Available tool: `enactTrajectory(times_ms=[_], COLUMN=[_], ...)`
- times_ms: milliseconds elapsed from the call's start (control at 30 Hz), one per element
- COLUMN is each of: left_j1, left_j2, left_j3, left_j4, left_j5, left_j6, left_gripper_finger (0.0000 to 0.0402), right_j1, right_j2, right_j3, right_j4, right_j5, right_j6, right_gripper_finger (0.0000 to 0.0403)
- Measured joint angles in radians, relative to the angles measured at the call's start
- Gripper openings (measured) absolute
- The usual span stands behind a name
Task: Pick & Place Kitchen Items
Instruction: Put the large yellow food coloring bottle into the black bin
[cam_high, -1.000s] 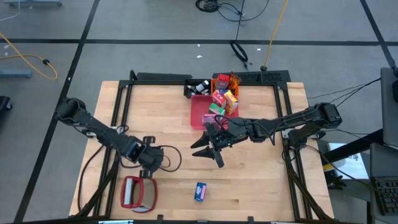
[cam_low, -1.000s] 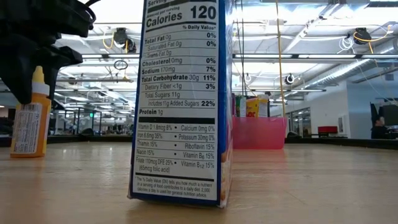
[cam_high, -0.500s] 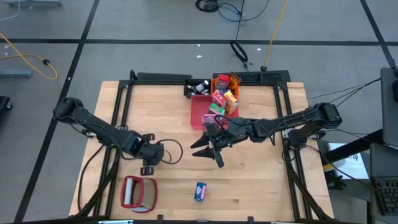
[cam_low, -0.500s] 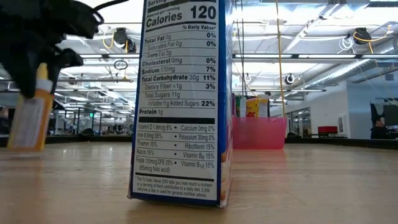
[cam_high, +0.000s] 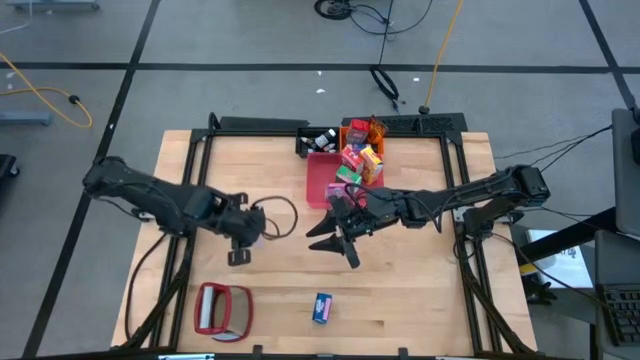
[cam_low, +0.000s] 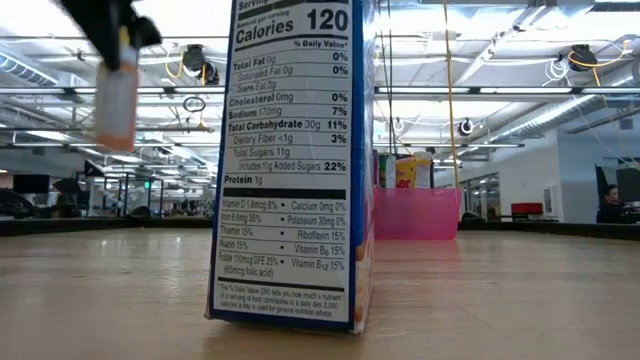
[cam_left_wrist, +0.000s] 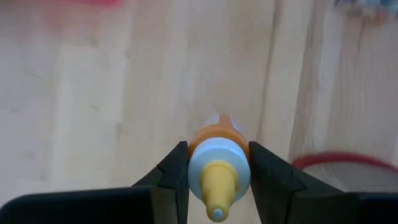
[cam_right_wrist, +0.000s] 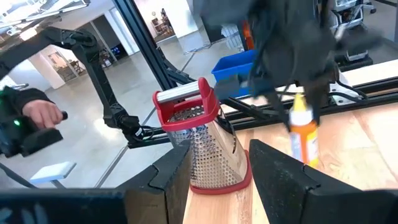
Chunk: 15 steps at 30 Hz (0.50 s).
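The wooden table is carrying a pink bin of cartons at its far side. The left gripper is gripping an orange squeeze bottle above the boards; the right gripper is hanging mid-table, fingers parted and empty

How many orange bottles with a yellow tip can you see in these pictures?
1. The orange bottle is clamped in the left gripper, lifted off the table on its left side. Others could be hidden among the groceries in the pink tray.
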Motion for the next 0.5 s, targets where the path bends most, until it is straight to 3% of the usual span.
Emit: enactTrajectory(times_ms=[267, 500], left_j1=[0.053, 0.106], left_j2=[-0.001, -0.001], left_j3=[0.197, 0.251], left_j4=[-0.028, -0.018], left_j5=[-0.119, -0.193], left_j6=[0.028, 0.095], left_gripper_finger=[0.0118, 0.0118], right_j1=[0.000, 0.000], right_j2=[0.000, 0.000], right_j3=[0.000, 0.000], right_j4=[0.000, 0.000], right_j5=[0.000, 0.000], right_j6=[0.001, 0.001], right_gripper_finger=[0.0155, 0.0155])
